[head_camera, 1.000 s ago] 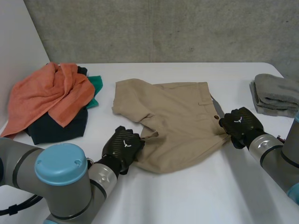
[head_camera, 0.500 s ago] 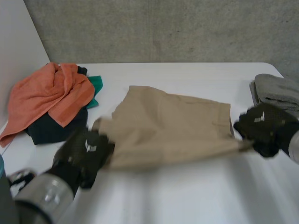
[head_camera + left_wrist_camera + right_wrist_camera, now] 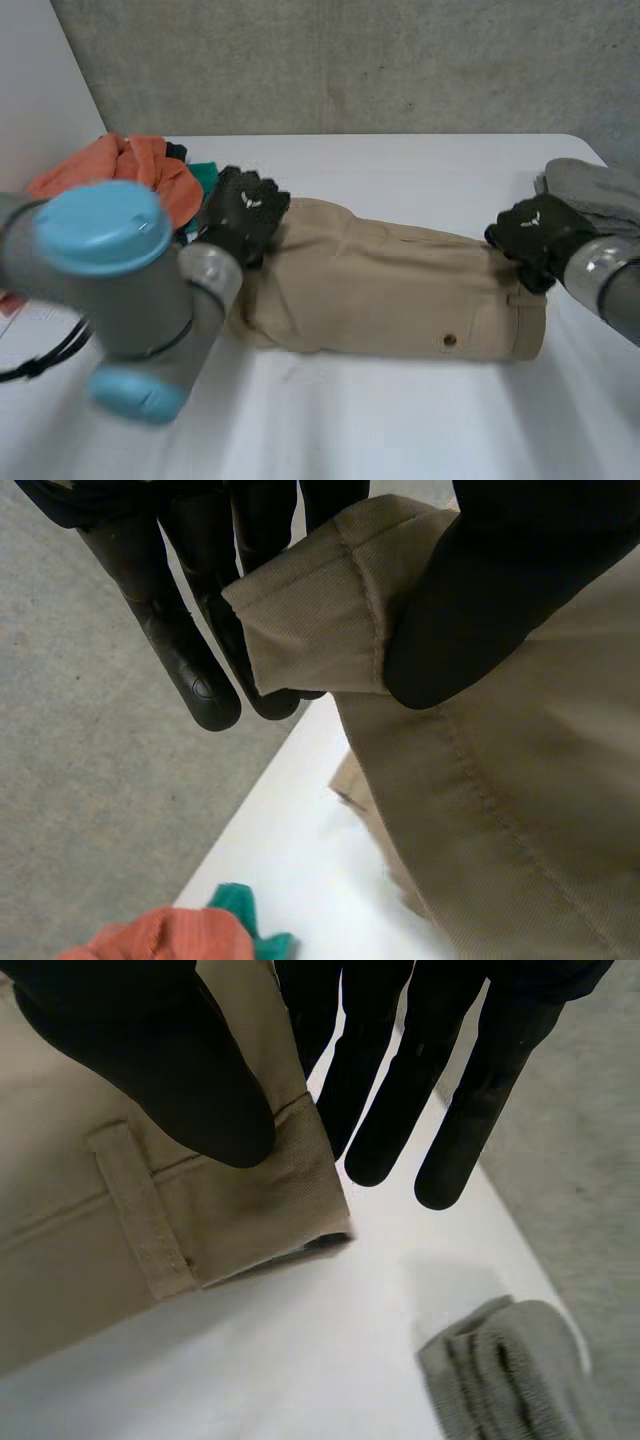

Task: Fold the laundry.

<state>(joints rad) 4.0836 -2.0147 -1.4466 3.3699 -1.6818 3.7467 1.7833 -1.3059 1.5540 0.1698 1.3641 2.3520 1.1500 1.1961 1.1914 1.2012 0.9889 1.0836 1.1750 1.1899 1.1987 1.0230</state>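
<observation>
Khaki shorts (image 3: 390, 290) hang above the worktop (image 3: 400, 430), a hem corner clamped between the left hand's (image 3: 243, 213) thumb and fingers (image 3: 190, 650), the waistband corner pinched likewise in the right hand (image 3: 535, 235), both hands raised at opposite ends

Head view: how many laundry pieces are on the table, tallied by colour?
Khaki: 1, the khaki shorts
Orange: 1, the orange cloth
Green: 1, the green cloth
Black: 1, the black cloth
Grey: 1, the folded grey towel
Total: 5 clearly seen. The left arm covers part of the pile by the orange cloth, so more may lie there.
</observation>
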